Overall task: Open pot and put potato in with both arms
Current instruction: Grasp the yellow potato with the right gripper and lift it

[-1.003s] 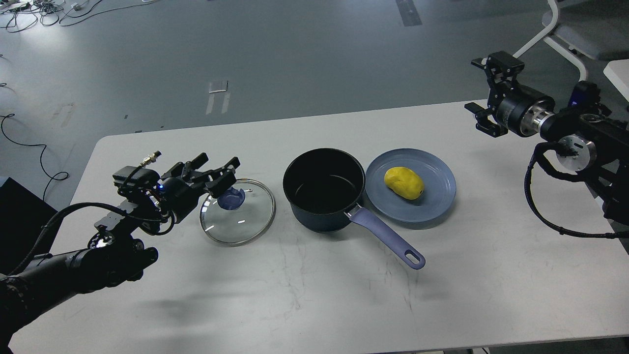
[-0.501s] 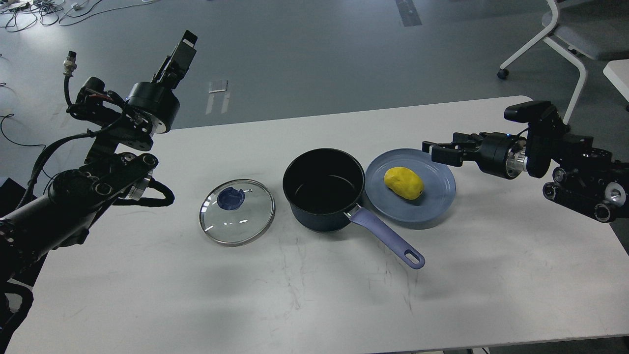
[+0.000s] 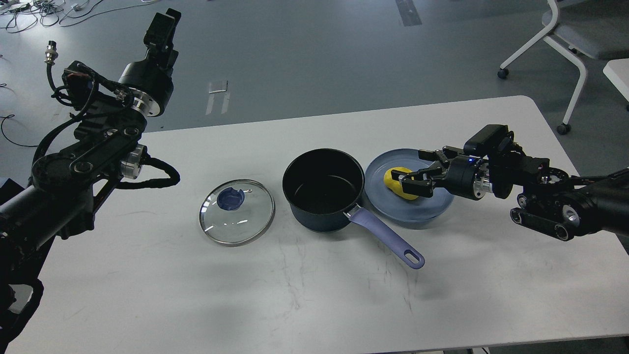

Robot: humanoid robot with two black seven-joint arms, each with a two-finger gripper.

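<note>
The dark navy pot (image 3: 322, 191) stands open at the table's middle, its lavender handle (image 3: 385, 238) pointing front-right. Its glass lid (image 3: 237, 211) with the blue knob lies flat on the table to the pot's left. The yellow potato (image 3: 391, 180) lies on a pale-blue plate (image 3: 417, 214) right of the pot. My right gripper (image 3: 409, 169) reaches in from the right, low over the plate, its fingers spread on either side of the potato. My left gripper (image 3: 159, 29) is raised high at the far left, well away from the lid, seen edge-on and holding nothing.
The white table (image 3: 314, 295) has bare surface in front of the pot and lid. A white-legged chair (image 3: 575, 29) stands on the grey floor behind the table's right corner. Cables lie on the floor at the far left.
My left arm let go of the lid and rose up and back from it. My right arm came down from high right to the plate, its fingers now around the potato.
</note>
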